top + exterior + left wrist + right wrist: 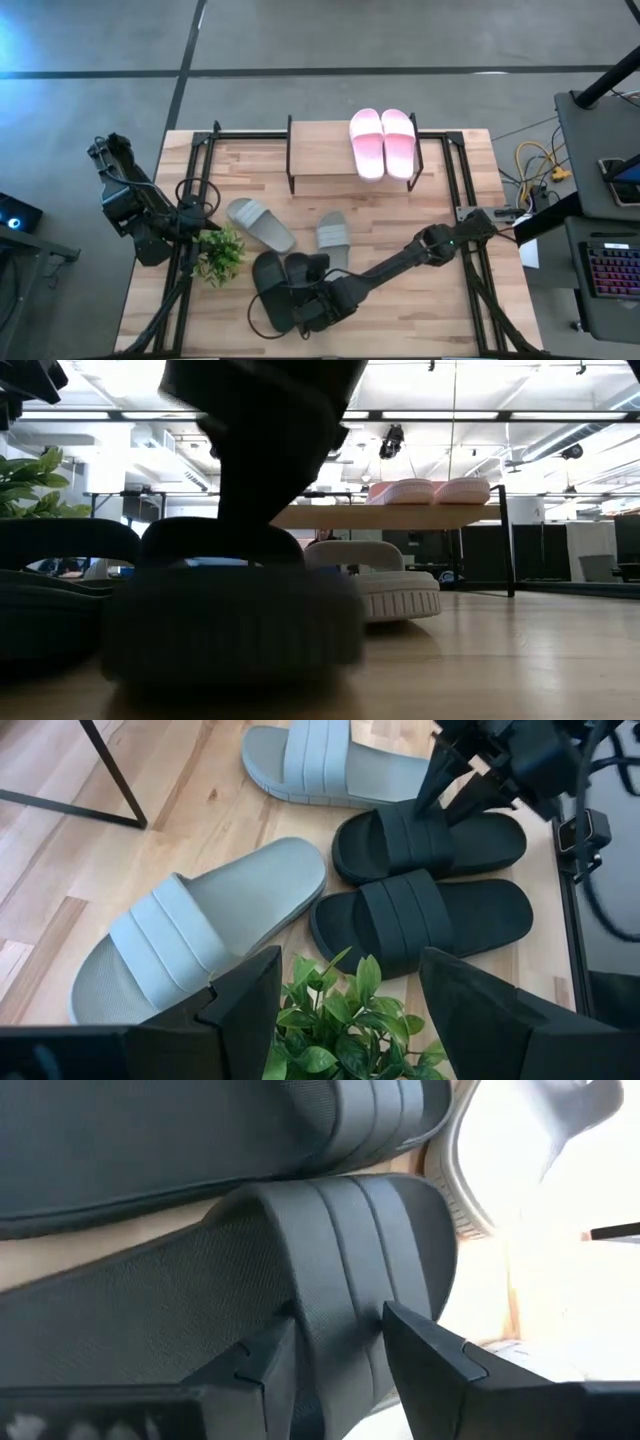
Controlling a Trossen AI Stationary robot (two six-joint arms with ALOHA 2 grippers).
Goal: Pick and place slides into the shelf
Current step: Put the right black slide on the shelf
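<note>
Black slides sit nearest the low camera, at the front of the desk [420, 300]: the black slide [308, 275] under the right gripper [318, 298] lies just beside the second black slide [270, 292], which is nearer the front left corner. In the right wrist view the two dark fingers [425, 1350] straddle the strap of the black slide, one finger on each side of it, with the jaws partly apart; whether they press the strap cannot be told. The slide rests flat on the desk. Two grey slides lie farther back: the grey slide [258, 222] on the left is angled toward the rear left corner of the desk, and the second grey slide [333, 238] lies just behind the black pair. The pink slides [382, 140] stand side by side, touching, on the right half of the top board of the shelf [320, 150], which is placed at the rear middle of the desk. A small green plant [220, 252] stands on the desk left of the black slides. The left gripper [190, 222] hovers at the left edge of the desk, near the plant, with its fingers partly open and nothing between them. The right arm reaches diagonally from the right side of the desk toward the front centre.
</note>
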